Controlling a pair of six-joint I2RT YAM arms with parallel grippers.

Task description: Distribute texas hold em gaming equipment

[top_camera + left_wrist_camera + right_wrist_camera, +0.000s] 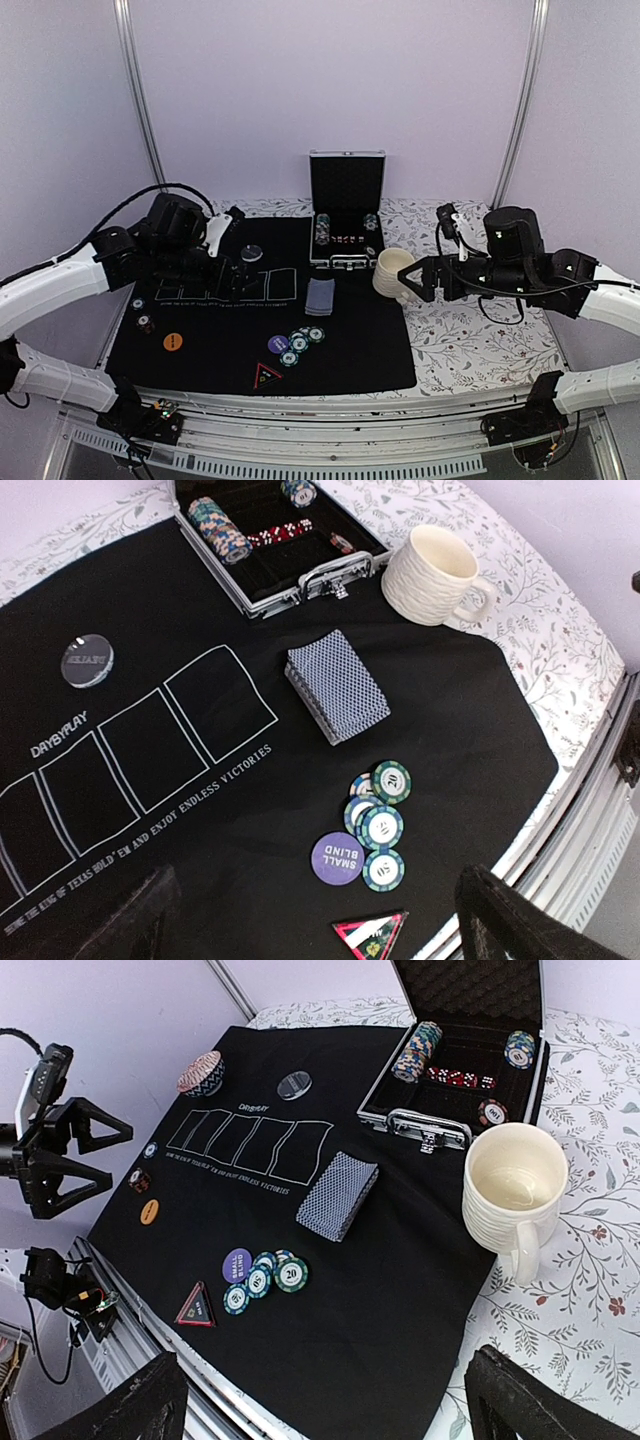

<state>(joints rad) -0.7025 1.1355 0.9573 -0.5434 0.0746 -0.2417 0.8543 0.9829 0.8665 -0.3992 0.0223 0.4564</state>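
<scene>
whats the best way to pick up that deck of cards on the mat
Come straight down from above and pinch across the long edges of the card deck. It lies flat on the black mat, slightly fanned, with bare cloth along both long sides and the chips apart from it.

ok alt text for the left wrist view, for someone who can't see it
A deck of blue-backed playing cards lies on a black Texas hold'em mat, with a cluster of green-and-white poker chips and a purple small blind button nearer the camera. Behind sit an open metal chip case and a cream mug.
</scene>
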